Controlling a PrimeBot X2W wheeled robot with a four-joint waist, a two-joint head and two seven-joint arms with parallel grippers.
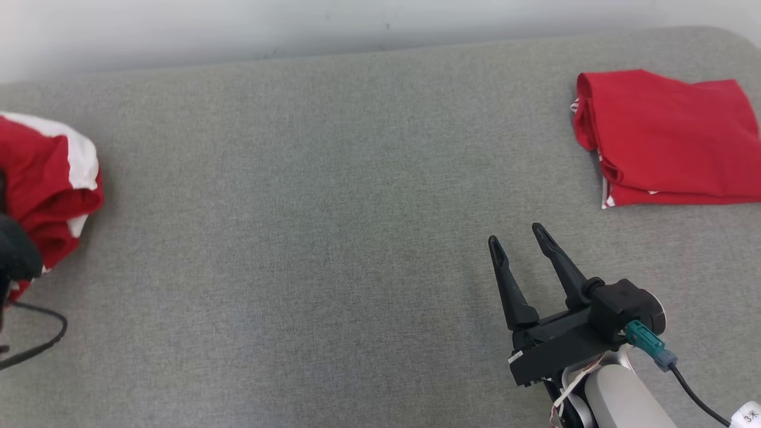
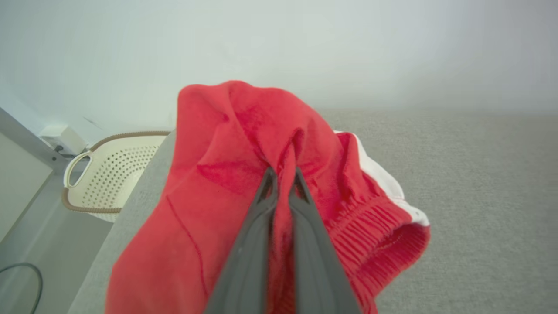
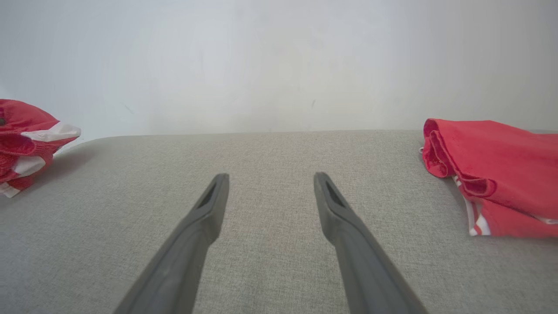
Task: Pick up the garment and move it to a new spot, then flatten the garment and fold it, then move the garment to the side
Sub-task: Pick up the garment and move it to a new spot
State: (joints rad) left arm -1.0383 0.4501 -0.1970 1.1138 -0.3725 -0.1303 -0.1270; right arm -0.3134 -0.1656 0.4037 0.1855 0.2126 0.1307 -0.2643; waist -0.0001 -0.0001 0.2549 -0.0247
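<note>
Left wrist view: left gripper (image 2: 284, 172) pinched on red garment (image 2: 218, 144) | right gripper (image 1: 516, 234) spread wide, empty

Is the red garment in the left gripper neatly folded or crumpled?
Crumpled: the red garment bunches in loose wrinkles, and the left gripper pinches a ridge of it.
</note>
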